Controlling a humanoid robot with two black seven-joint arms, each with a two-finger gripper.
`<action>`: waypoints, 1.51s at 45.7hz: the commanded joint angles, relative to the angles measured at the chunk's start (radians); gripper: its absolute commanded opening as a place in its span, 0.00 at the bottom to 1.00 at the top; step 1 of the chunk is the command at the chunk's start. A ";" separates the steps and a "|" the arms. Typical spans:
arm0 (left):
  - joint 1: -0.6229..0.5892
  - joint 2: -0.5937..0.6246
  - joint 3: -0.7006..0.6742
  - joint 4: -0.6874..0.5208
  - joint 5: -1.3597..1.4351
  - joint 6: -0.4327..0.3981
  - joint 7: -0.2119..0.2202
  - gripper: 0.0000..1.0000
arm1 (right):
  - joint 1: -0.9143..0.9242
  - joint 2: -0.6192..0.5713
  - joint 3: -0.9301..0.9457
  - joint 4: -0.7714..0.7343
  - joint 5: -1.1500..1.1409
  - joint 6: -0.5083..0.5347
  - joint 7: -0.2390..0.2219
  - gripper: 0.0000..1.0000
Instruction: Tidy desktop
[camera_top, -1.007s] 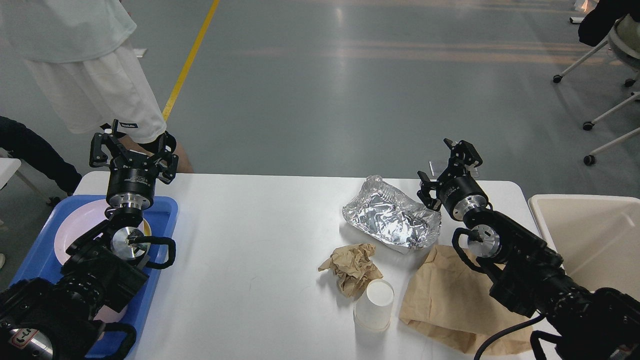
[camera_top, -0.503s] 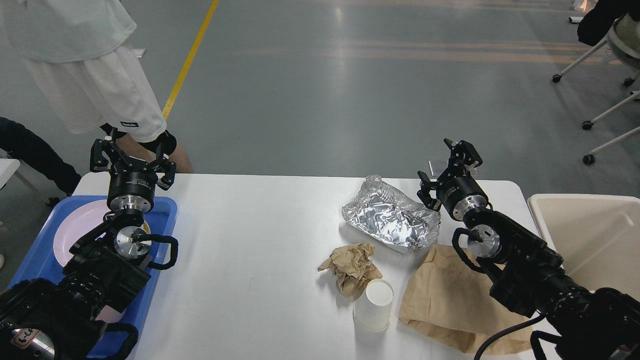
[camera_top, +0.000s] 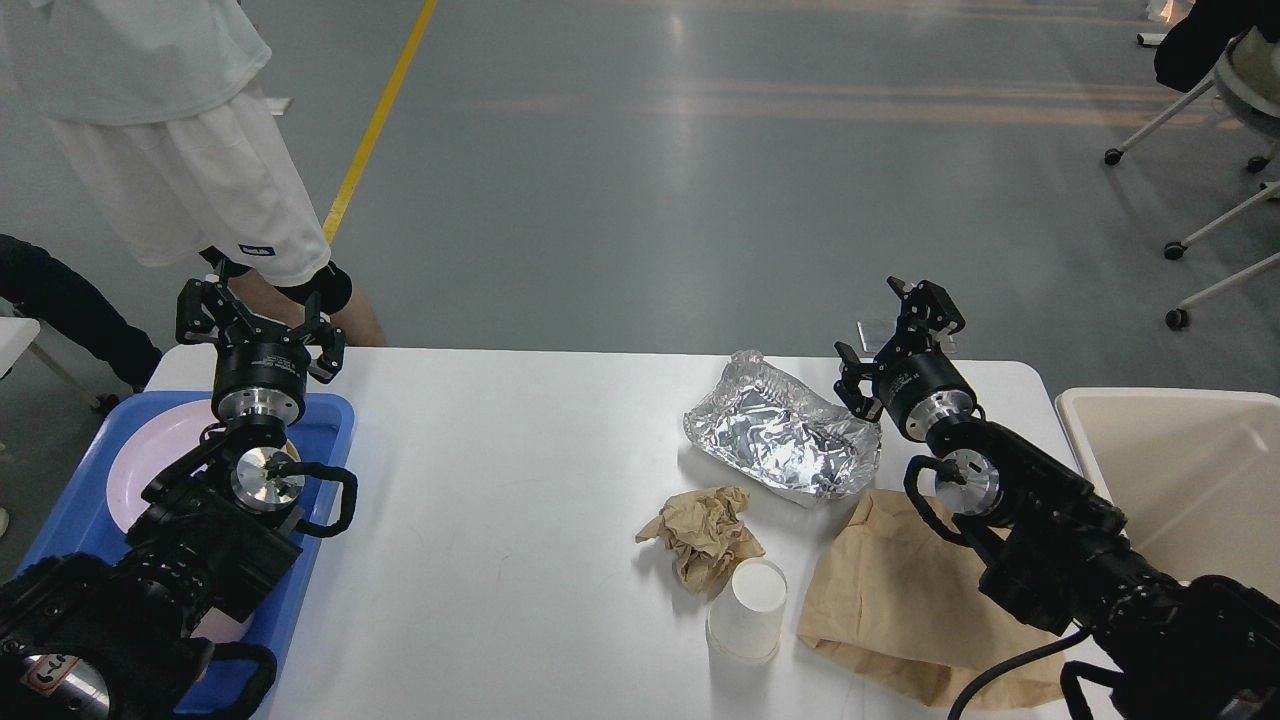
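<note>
The white desktop (camera_top: 500, 500) carries a crumpled foil tray (camera_top: 780, 440), a crumpled brown paper ball (camera_top: 703, 535), a white paper cup (camera_top: 748, 610) standing on end and a flat brown paper bag (camera_top: 900, 600). My left gripper (camera_top: 258, 322) hangs open and empty above the far end of the blue tray (camera_top: 330, 430). Just right of the foil tray, near the far table edge, my right gripper (camera_top: 897, 327) is open with nothing in it.
A pink plate (camera_top: 150, 450) lies in the blue tray at the left. A cream bin (camera_top: 1180, 470) stands beside the table's right end. A person in white (camera_top: 180, 140) stands behind the far left corner. Office chairs (camera_top: 1220, 120) are at the far right.
My left gripper has drifted slightly down and to the left over the blue tray. The right arm and the items on the table have not moved.
</note>
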 joint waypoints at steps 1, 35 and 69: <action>0.005 -0.001 -0.001 0.000 0.000 -0.013 -0.003 0.96 | 0.000 0.000 0.000 0.000 0.000 0.000 0.000 1.00; 0.005 -0.001 -0.001 0.000 0.000 -0.016 -0.003 0.96 | 0.000 0.000 0.000 0.001 0.000 0.000 0.000 1.00; 0.005 -0.001 -0.001 0.000 0.000 -0.016 -0.003 0.96 | -0.003 -0.005 0.000 0.003 0.000 0.003 -0.005 1.00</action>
